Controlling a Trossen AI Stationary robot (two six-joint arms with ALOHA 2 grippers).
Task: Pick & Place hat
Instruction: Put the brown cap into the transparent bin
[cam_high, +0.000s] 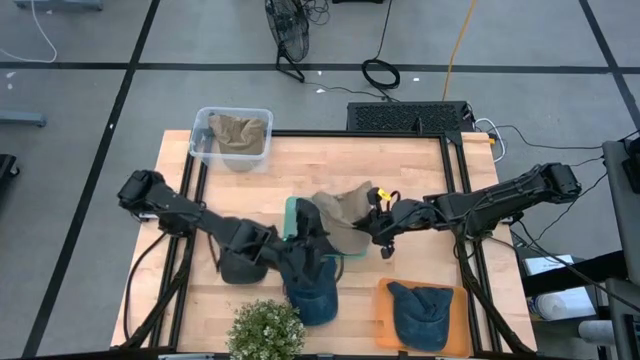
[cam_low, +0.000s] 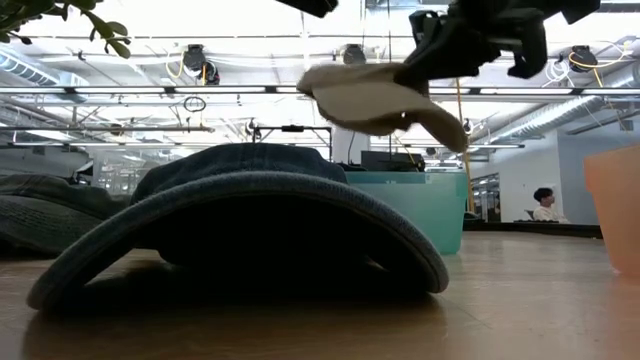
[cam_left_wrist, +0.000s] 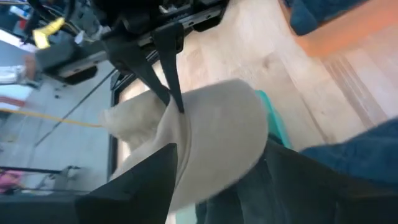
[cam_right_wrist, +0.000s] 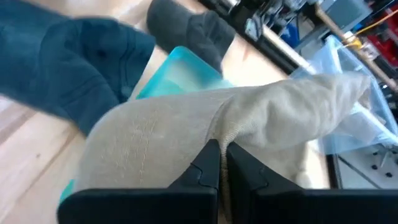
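Note:
A beige hat (cam_high: 345, 212) hangs in the air over a teal bin (cam_high: 293, 225) at the table's middle. It also shows in the low view (cam_low: 370, 95). My right gripper (cam_right_wrist: 222, 146) is shut on it, reaching in from the right (cam_high: 375, 225). My left gripper (cam_high: 310, 245) is open just to the near left of the hat. In the left wrist view its fingers (cam_left_wrist: 140, 183) stand wide on either side of the hat's brim (cam_left_wrist: 217, 137). Whether they touch it, I cannot tell. A blue denim hat (cam_high: 312, 292) lies brim-down on the table in front. My right gripper pinches a fold of the beige hat's cloth at the seam where crown meets brim (cam_right_wrist: 231, 132), between its two fingers. The fingers come from the table's right, slanting down. The hat is lifted clear, brim pointing toward the table's near side, above the teal bin.
A clear bin (cam_high: 232, 135) with another beige hat stands at the far left. An orange tray (cam_high: 422, 318) with a blue hat lies at the near right. A potted plant (cam_high: 265, 332) stands at the near edge. A dark hat (cam_high: 240, 265) lies under the left arm.

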